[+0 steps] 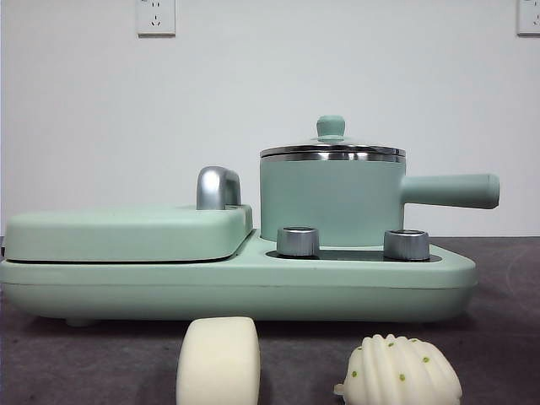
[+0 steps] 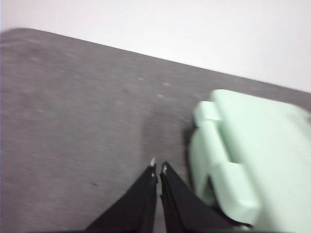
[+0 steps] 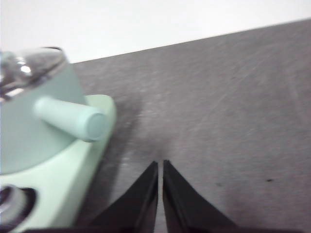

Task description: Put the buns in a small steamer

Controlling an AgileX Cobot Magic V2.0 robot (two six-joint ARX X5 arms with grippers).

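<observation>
Two buns lie on the dark table at the front: a smooth cream-white block bun (image 1: 218, 360) and a white ridged shell-shaped bun with green dots (image 1: 400, 371) to its right. Behind them the small mint-green steamer pot (image 1: 331, 198) stands on the cooker's right side, its glass lid with green knob (image 1: 331, 128) on and its handle (image 1: 451, 191) pointing right. It also shows in the right wrist view (image 3: 34, 121). My left gripper (image 2: 158, 169) is shut and empty beside the cooker's left end. My right gripper (image 3: 160, 165) is shut and empty, to the right of the pot handle (image 3: 73, 119).
The mint-green cooker base (image 1: 236, 283) spans the table, with a flat hinged griddle lid (image 1: 126, 232) and chrome handle (image 1: 218, 187) on its left and two steel knobs (image 1: 298, 241) in front of the pot. The griddle end shows in the left wrist view (image 2: 252, 155).
</observation>
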